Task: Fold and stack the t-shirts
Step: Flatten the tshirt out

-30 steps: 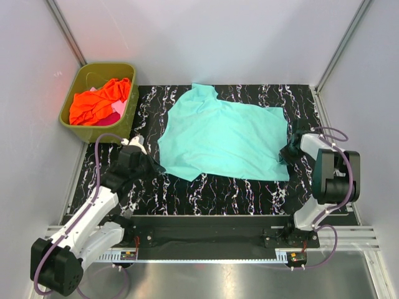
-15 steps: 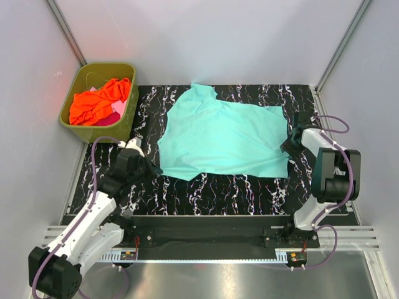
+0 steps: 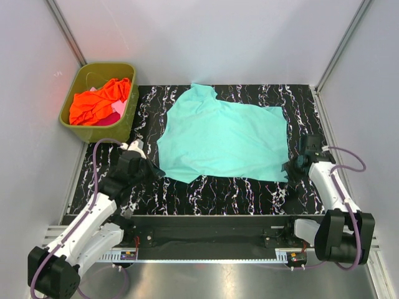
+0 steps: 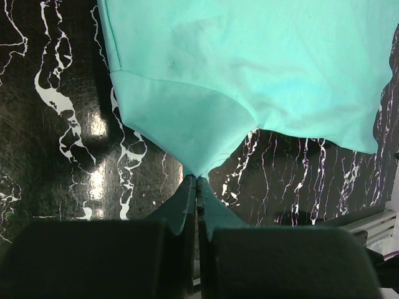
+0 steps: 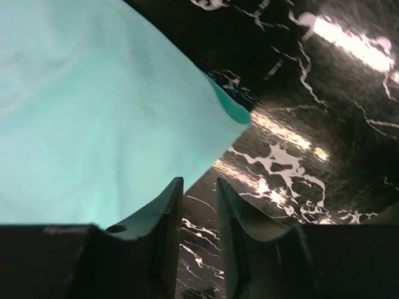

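Note:
A teal t-shirt [image 3: 224, 134] lies spread flat on the black marbled mat [image 3: 249, 193]. My left gripper [image 3: 153, 169] is at the shirt's near left corner. In the left wrist view it [image 4: 197, 187] is shut on a pinched point of the teal cloth [image 4: 249, 62]. My right gripper [image 3: 291, 166] sits just off the shirt's near right corner. In the right wrist view it [image 5: 199, 182] is open, with only bare mat between the fingers and the teal cloth [image 5: 93, 124] beside the left finger. An orange t-shirt [image 3: 96, 103] and a pink one [image 3: 112, 117] lie crumpled in the tub.
The olive-green tub [image 3: 106, 132] stands at the back left, on the mat's corner. Grey walls close in the left, right and back sides. A metal rail [image 3: 206, 233] runs along the near edge between the arm bases.
My right arm has swung toward the near side, carrying its gripper from the shirt's right edge to its near right corner, and its jaws have parted. The left gripper keeps its hold.

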Tool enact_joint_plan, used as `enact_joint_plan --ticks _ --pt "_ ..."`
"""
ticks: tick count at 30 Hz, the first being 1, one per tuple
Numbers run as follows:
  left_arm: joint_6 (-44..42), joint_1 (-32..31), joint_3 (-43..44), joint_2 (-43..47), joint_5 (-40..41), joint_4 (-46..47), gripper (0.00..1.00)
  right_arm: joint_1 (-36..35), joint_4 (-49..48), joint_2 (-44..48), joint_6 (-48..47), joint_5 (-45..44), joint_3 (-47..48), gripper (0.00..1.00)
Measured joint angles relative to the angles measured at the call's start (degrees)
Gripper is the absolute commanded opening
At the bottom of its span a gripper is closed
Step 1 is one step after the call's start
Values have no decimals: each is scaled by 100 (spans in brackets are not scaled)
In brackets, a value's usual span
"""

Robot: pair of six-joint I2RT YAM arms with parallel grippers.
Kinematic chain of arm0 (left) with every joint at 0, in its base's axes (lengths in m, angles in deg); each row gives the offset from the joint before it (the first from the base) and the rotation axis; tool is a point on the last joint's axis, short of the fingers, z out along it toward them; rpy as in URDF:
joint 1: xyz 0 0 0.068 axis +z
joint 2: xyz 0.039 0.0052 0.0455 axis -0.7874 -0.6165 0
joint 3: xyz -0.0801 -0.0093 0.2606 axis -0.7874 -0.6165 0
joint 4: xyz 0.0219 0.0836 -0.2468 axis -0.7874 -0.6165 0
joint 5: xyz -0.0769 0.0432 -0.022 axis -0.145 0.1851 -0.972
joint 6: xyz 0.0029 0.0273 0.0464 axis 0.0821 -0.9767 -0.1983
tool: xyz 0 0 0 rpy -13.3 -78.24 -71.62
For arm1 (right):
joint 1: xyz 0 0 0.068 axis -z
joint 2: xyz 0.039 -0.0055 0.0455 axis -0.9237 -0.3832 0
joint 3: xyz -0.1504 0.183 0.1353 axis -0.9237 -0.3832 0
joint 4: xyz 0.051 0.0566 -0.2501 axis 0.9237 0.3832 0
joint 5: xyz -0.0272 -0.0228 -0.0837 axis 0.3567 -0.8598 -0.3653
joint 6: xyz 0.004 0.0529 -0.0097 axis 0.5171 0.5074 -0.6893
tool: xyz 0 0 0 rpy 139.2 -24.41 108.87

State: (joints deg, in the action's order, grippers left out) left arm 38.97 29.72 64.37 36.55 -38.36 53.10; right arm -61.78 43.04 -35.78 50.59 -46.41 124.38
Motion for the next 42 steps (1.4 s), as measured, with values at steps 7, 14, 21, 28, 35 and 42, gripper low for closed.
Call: enact_joint_plan --ticks 7,14,21,28,35,42 --pt "37 -33 -9 79 -2 26 0 0 66 157 579 63 -577 37" --pt "37 -35 -9 85 -2 46 0 0 -337 -20 822 13 -957 37" --pt "37 -35 -9 74 0 48 0 0 -640 -367 833 -299 -975 38" --pt "37 -37 -9 66 0 48 0 0 -844 -476 798 -535 -997 38" --pt "39 -46 -9 50 2 50 0 0 -946 -568 695 -669 -992 30" --pt "39 -61 -9 -24 2 74 0 0 -973 -765 649 -710 -863 36"
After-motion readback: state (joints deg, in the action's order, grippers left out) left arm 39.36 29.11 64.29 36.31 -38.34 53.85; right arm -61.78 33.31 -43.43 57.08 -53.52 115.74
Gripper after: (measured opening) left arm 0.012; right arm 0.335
